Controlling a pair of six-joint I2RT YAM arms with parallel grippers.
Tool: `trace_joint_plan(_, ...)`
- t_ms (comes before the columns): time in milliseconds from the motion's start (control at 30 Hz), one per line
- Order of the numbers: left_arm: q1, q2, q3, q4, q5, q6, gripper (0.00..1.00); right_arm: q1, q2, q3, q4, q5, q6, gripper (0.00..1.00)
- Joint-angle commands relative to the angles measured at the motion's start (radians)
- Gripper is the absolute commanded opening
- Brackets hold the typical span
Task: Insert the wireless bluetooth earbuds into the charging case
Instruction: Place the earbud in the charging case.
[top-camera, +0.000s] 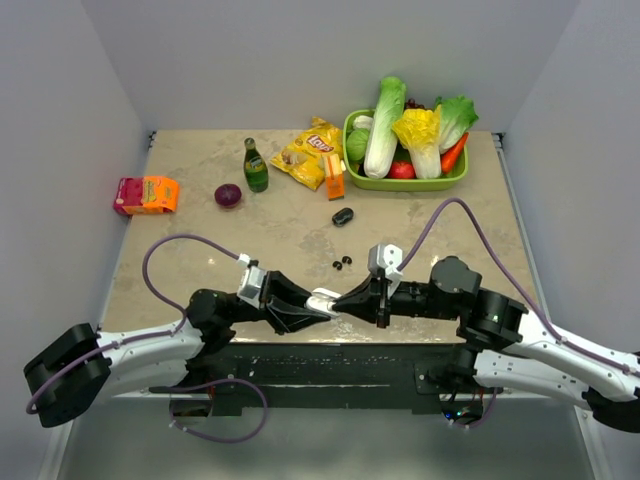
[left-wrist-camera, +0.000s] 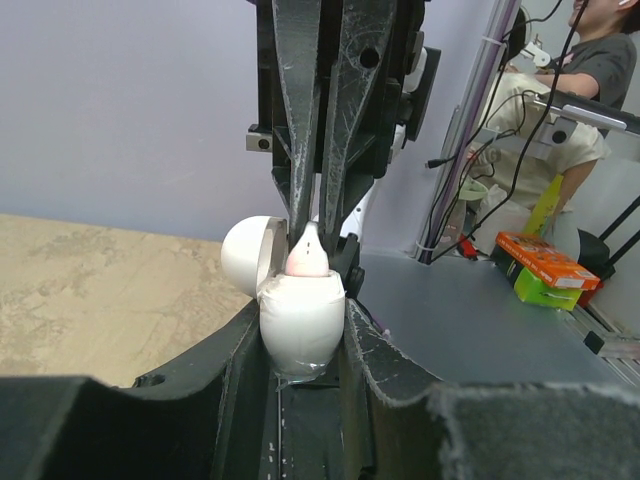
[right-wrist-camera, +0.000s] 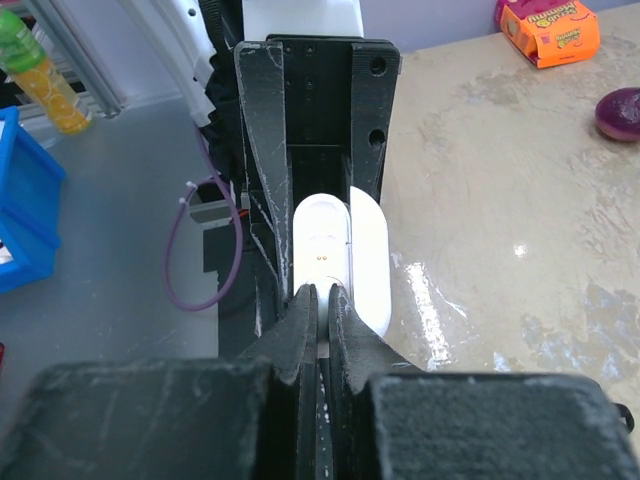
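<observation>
Beige surface (top-camera: 250, 230), near edge: left gripper (top-camera: 314, 307) jaws clamped on the open white charging case (left-wrist-camera: 302, 325); right gripper (right-wrist-camera: 320, 298) jaws pinched nearly closed on a white earbud (left-wrist-camera: 308, 260) at its mouth.

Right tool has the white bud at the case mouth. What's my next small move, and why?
Probably ease the right tool sideways toward the left one a touch before releasing. Its white earbud stands proud of the rim of the open charging case gripped by the left tool, so it looks unseated.

Bright even light, soft shadows, blurred foreground
</observation>
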Motion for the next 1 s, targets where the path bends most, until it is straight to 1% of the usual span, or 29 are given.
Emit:
trace_joint_plan(0,0.002,-0.023,0.040,0.165,-0.021,0.004,0.00,0.014,0.001,0.002,0.038,0.035,0.012,0.00)
trace_joint_plan(233,0.002,-0.046,0.044,0.153,-0.035,0.012,0.00,0.025,-0.010,-0.009,0.024,0.068,0.026,0.01)
trace_joint_plan(267,0.002,-0.046,0.046,0.152,-0.035,0.012,0.00,0.025,-0.009,-0.008,0.024,0.072,0.030,0.09)
trace_joint_plan(333,0.002,-0.046,0.044,0.147,-0.035,0.013,0.00,0.025,-0.003,-0.004,0.024,0.082,0.039,0.20)
trace_joint_plan(367,0.002,-0.046,0.044,0.145,-0.035,0.015,0.00,0.025,-0.005,-0.004,0.026,0.088,0.044,0.28)
trace_joint_plan(533,0.002,-0.042,0.033,0.153,-0.041,0.013,0.00,0.025,-0.011,-0.004,0.052,0.119,0.069,0.39)
trace_joint_plan(633,0.002,-0.045,0.035,0.144,-0.047,0.024,0.00,0.025,-0.019,-0.004,0.081,0.125,0.078,0.42)
trace_joint_plan(733,0.002,-0.056,0.024,0.110,-0.072,0.049,0.00,0.025,-0.066,0.014,0.084,0.156,0.085,0.45)
trace_joint_plan(767,0.002,-0.060,0.018,0.083,-0.081,0.058,0.00,0.025,-0.118,0.019,0.084,0.186,0.090,0.47)
trace_joint_plan(867,0.002,-0.082,-0.009,0.064,-0.115,0.081,0.00,0.025,-0.201,0.023,0.063,0.269,0.099,0.51)
trace_joint_plan(900,0.002,-0.092,-0.017,0.064,-0.119,0.085,0.00,0.025,-0.242,0.020,0.047,0.339,0.107,0.52)
trace_joint_plan(967,0.002,-0.105,-0.034,0.063,-0.125,0.087,0.00,0.025,-0.276,-0.017,0.014,0.450,0.136,0.55)
